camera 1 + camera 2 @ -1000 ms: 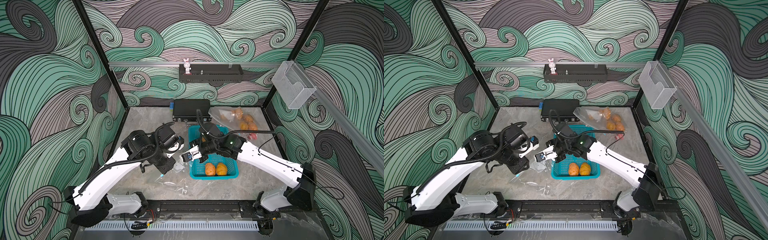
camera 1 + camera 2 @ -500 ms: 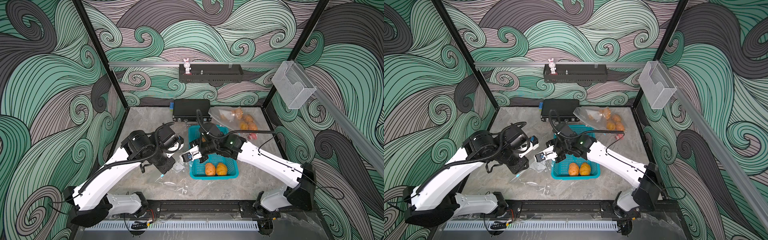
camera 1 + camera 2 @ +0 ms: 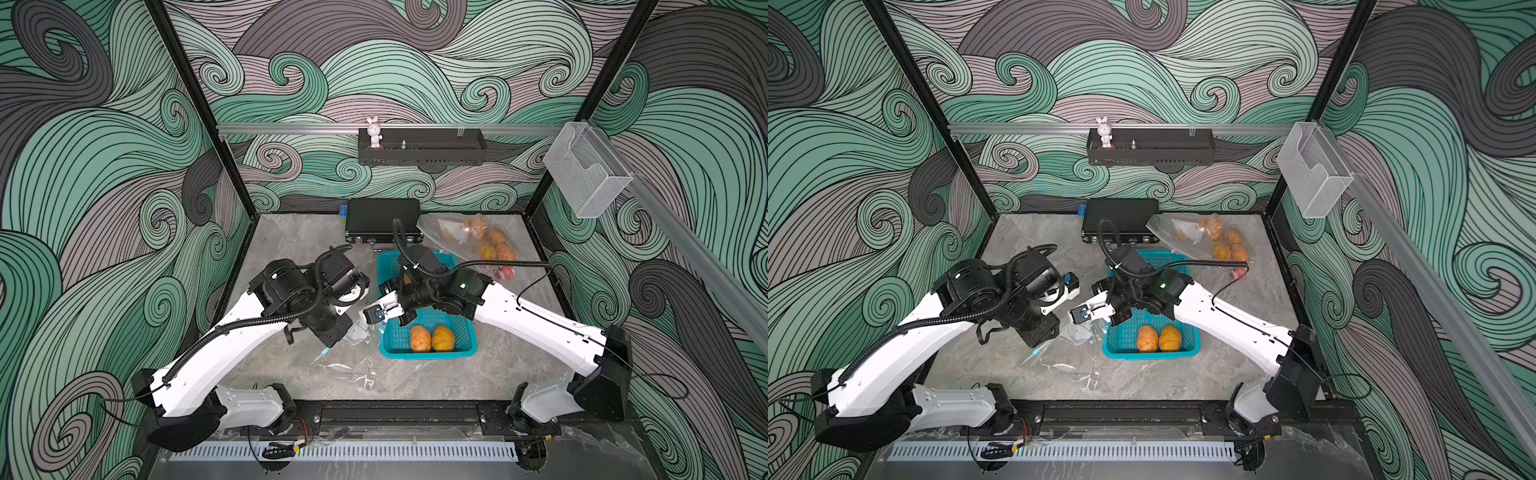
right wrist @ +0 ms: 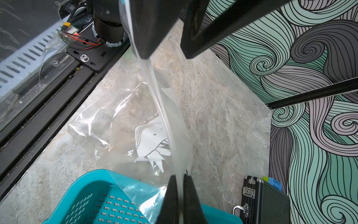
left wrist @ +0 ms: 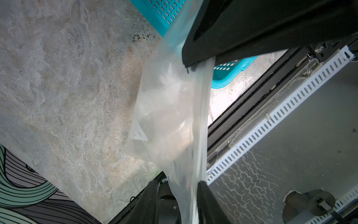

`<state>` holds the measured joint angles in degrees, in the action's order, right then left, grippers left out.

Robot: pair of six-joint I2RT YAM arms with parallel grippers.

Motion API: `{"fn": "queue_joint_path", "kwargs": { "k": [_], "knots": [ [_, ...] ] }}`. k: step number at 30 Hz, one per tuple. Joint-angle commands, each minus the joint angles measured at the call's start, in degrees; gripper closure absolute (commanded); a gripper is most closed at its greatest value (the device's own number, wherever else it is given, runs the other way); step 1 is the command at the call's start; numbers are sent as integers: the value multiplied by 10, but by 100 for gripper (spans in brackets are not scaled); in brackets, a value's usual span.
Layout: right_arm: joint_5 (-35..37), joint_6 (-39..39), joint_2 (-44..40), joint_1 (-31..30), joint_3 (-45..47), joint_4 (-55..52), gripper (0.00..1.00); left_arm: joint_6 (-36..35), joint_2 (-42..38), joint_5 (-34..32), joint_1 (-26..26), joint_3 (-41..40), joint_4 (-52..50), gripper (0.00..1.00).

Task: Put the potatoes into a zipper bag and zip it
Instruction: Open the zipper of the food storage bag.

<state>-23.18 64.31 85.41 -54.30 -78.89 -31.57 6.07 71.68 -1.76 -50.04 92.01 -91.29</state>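
Though zipper bag (image 4: 147, 135) clear, rim hidden between pinching right fingers (image 4: 190, 195).

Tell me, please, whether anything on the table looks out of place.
Yes. A reddish item lies loose on the table beside the filled bag at the back, apparently outside it, while the potatoes sit in that bag or in the teal basket.

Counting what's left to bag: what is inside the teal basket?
Two orange potatoes lie at the near end of the basket; the right arm hides its far part.
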Motion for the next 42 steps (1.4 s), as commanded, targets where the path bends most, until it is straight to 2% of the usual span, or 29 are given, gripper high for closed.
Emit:
{"fn": "queue_joint_path", "kwargs": {
  "k": [1, 16, 28, 37, 42],
  "knots": [
    [-16, -1, -18, 3, -4, -10, 100, 8, 5, -16, -3, -4, -5, 64],
    [-23, -15, -7, 3, -11, -10, 100, 5, 23, -26, -3, -13, 1, 58],
    [-31, -53, 9, 3, -19, 7, 100, 4, 21, 1, -3, -16, 15, 57],
    [-45, -77, -3, 4, -1, 36, 100, 29, -19, -39, -3, -18, 40, 53],
    [-43, -100, 0, 3, -5, 44, 100, 33, -30, -29, -3, -17, 42, 53]
  ]
}}
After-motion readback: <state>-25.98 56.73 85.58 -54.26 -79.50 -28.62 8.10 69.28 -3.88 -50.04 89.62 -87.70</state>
